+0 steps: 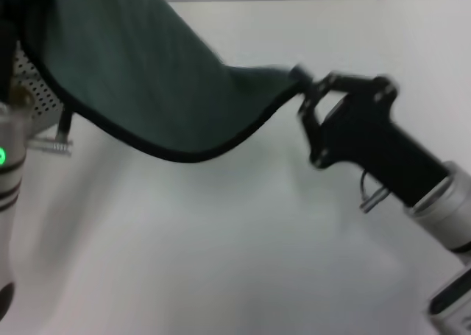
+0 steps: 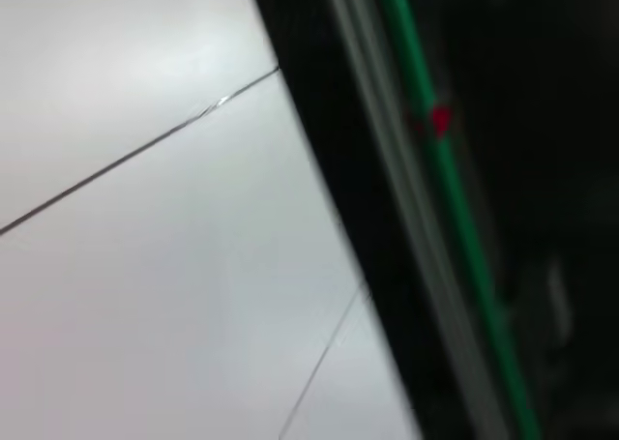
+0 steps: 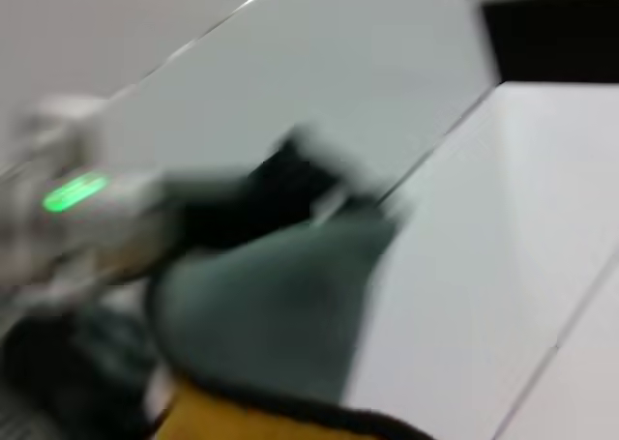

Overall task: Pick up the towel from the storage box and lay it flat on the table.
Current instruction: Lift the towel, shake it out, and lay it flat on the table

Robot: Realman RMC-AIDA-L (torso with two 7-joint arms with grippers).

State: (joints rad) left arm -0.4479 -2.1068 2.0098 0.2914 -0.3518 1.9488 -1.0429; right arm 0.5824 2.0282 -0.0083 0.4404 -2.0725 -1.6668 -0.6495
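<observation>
The towel (image 1: 147, 77) hangs spread in the air above the table (image 1: 221, 254), its dark green side and black edging towards the head camera. My right gripper (image 1: 302, 81) is shut on its right corner. The towel's other end rises to the upper left, where my left gripper (image 3: 290, 184), seen blurred from the right wrist, holds it. In that view the towel (image 3: 271, 305) shows green, with a mustard-yellow strip at its lower edge. A perforated wall of the storage box (image 1: 37, 88) peeks out behind the towel at the left.
My left arm (image 1: 9, 173), with a green light on it, stands at the left edge. The white tabletop stretches wide below and to the right of the towel. The left wrist view shows only white panels and a dark band with a green stripe.
</observation>
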